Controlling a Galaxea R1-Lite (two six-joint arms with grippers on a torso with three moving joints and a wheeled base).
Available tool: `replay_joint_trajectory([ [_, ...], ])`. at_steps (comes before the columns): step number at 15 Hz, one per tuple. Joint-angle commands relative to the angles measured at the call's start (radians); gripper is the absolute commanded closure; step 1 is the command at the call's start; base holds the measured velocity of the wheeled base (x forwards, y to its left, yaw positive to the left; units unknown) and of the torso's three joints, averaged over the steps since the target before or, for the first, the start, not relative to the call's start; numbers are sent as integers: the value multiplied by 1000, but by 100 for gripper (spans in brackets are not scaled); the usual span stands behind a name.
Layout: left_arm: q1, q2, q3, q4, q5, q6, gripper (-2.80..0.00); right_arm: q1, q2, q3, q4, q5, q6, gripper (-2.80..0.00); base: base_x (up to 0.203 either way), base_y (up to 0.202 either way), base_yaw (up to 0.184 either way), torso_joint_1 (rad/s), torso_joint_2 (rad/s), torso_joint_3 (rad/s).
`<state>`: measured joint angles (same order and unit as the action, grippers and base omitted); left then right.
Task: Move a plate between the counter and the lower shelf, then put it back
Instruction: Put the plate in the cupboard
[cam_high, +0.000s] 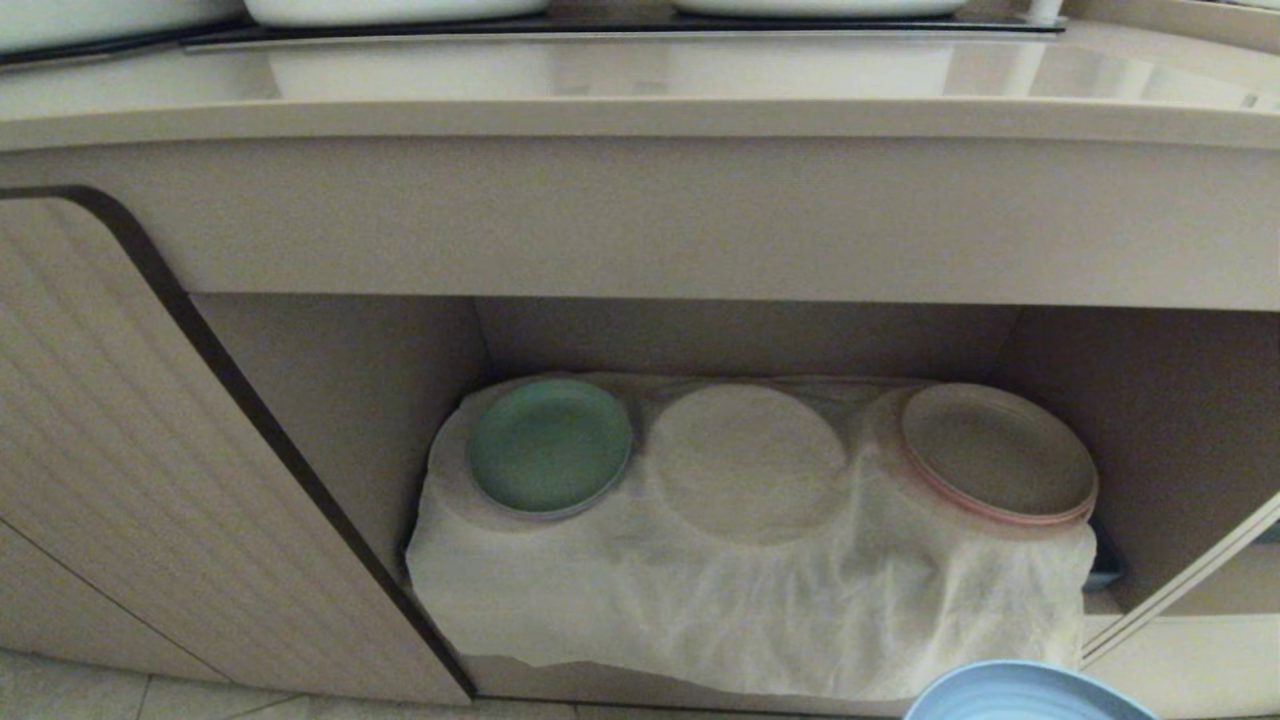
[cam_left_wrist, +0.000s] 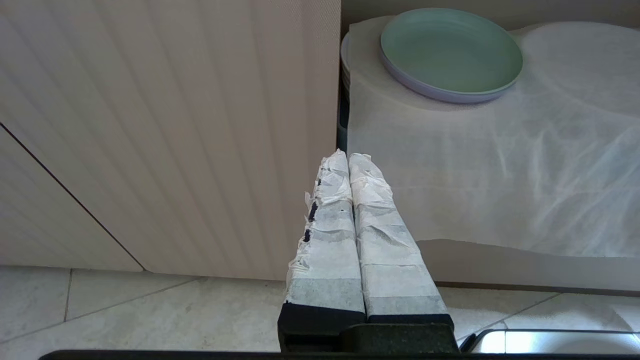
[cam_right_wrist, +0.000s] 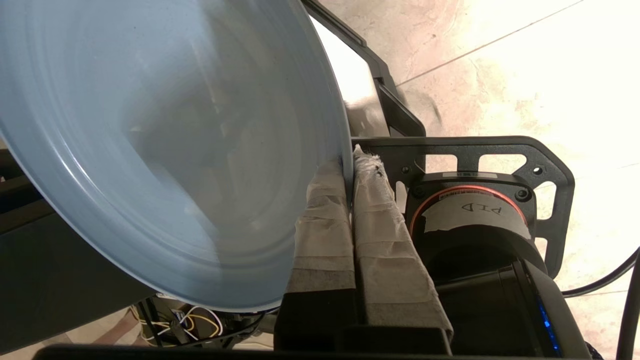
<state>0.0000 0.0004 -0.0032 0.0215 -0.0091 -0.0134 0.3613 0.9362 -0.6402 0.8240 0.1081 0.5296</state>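
The light-blue plate (cam_right_wrist: 165, 150) fills much of the right wrist view, and my right gripper (cam_right_wrist: 349, 162) is shut on its rim, one wrapped finger on each side. In the head view only the plate's (cam_high: 1030, 692) top edge shows at the bottom right, in front of and below the lower shelf (cam_high: 740, 340). The shelf's white cloth (cam_high: 760, 590) drapes over three round humps; the middle hump (cam_high: 745, 462) is bare. The counter (cam_high: 640, 100) runs across the top. My left gripper (cam_left_wrist: 348, 156) is shut on nothing, hanging low before the ribbed door.
A green plate (cam_high: 550, 445) sits on the left hump and a beige pink-edged plate (cam_high: 1000, 455) on the right one. A ribbed cabinet door (cam_high: 130, 450) stands at the left, and an open door edge (cam_high: 1190, 580) at the right. Tiled floor (cam_left_wrist: 150, 310) lies below.
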Motion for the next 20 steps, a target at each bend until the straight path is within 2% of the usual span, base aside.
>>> replay_joint_trajectory([
  [1, 0, 0, 0, 0, 1, -2, 0, 1, 3, 4, 3, 1, 3, 0, 0, 0, 0, 0, 0, 0],
  [9, 0, 0, 0, 0, 0, -1, 0, 2, 3, 16, -11, 2, 7, 0, 0, 0, 0, 0, 0, 0],
  [20, 0, 0, 0, 0, 0, -1, 0, -1, 205, 41, -250, 5, 8, 0, 0, 0, 0, 0, 0, 0],
])
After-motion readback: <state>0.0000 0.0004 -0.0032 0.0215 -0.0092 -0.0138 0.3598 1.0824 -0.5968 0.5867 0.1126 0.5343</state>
